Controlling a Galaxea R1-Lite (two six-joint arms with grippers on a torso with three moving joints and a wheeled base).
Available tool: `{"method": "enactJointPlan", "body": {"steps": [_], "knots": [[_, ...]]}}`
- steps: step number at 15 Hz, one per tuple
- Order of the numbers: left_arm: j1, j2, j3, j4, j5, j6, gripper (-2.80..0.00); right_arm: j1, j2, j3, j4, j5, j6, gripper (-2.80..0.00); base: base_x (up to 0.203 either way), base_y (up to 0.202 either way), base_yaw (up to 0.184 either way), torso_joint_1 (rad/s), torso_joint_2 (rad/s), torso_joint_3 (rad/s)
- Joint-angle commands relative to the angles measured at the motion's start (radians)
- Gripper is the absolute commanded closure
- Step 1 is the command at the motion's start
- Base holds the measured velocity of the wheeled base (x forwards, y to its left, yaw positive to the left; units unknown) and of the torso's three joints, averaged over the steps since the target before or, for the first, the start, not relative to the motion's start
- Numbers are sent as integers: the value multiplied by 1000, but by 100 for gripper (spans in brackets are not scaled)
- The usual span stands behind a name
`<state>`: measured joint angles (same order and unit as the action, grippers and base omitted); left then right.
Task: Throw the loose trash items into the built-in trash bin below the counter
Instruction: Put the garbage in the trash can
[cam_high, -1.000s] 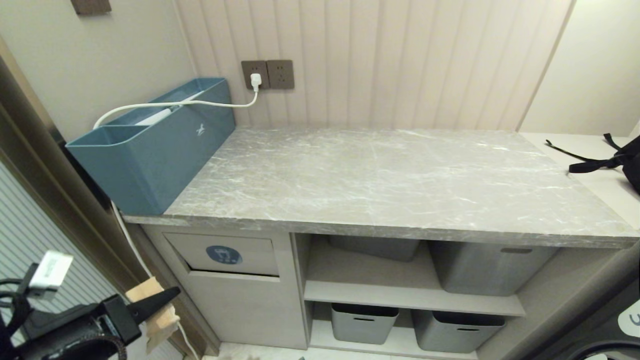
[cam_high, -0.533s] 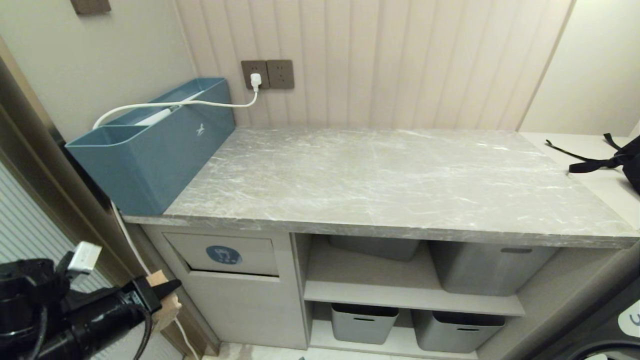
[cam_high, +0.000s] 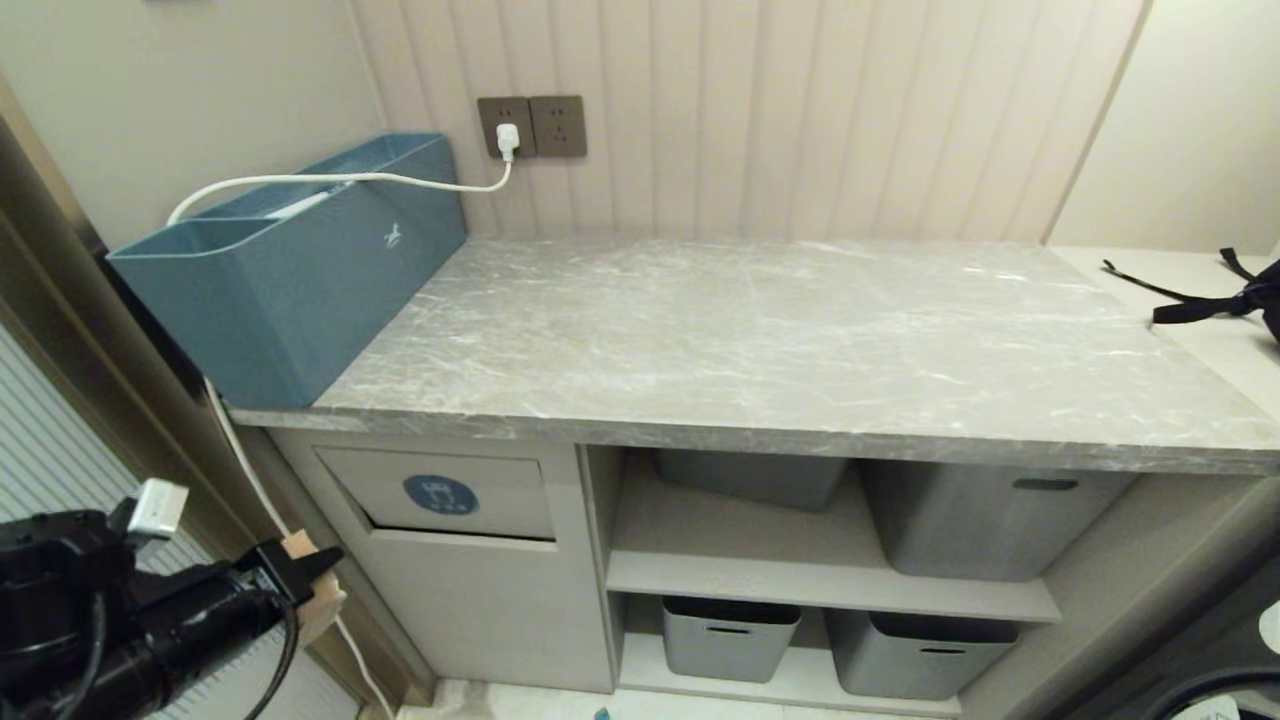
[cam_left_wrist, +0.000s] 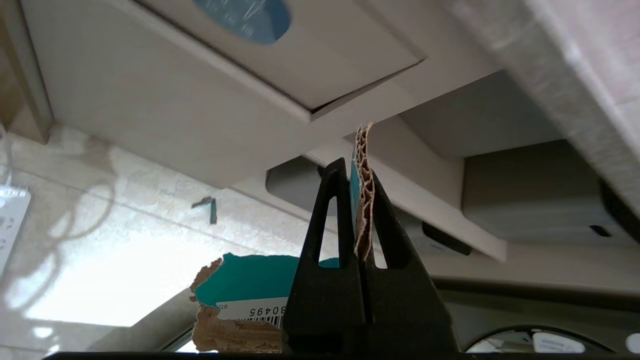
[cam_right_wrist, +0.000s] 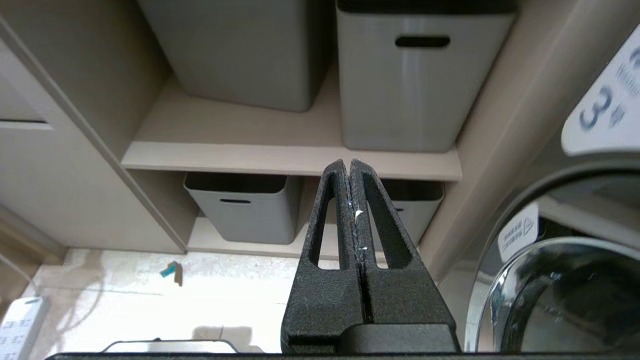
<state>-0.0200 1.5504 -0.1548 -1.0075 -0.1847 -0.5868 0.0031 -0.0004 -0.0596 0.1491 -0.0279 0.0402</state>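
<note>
Cardboard, torn and corrugated, with a turquoise printed face: that is what the left gripper (cam_left_wrist: 361, 200) has pinched between its two black fingers, and it looks to weigh almost nothing. The cardboard scrap (cam_left_wrist: 364, 170) stands edge-on in the grip, its ragged top poking out beyond the fingertips and a larger turquoise flap with a barcode label hanging down behind them. Such stuff is stiff enough to hold its shape but crushes and tears easily, and I would judge the grip across its flat faces, near the middle, the sensible one, since a hold on a frayed corner could rip free.

Taking the built-in trash bin (cam_high: 450, 497) as the mark, with its blue round sticker on the tilting flap under the counter (cam_high: 760, 340), the held scrap sits below the flap and off to its left, near but not touching the cabinet front. The flap shows a dark gap along its lower edge. Another small scrap (cam_right_wrist: 171, 270) lies on the floor, below and to the right of the bin.

The right gripper (cam_right_wrist: 349, 172) is closed on nothing, facing the grey storage tubs (cam_right_wrist: 400, 80) right of the bin.
</note>
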Motion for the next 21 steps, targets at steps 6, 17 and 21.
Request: {"method": "enactJointPlan", "body": {"steps": [6,17,21], "knots": [[0,-40,69,-52,-2,-4,0,1,2,-2,1,-3,1,0,0,0,0,-223,514,289],[-6,-35,53,-52,-2,7,0,1,2,-2,1,-3,-3,0,0,0,0,-187,477,286],[-8,5,15,-54,-2,30,0,0,2,-2,1,-3,-2,0,0,0,0,-146,453,311]]}}
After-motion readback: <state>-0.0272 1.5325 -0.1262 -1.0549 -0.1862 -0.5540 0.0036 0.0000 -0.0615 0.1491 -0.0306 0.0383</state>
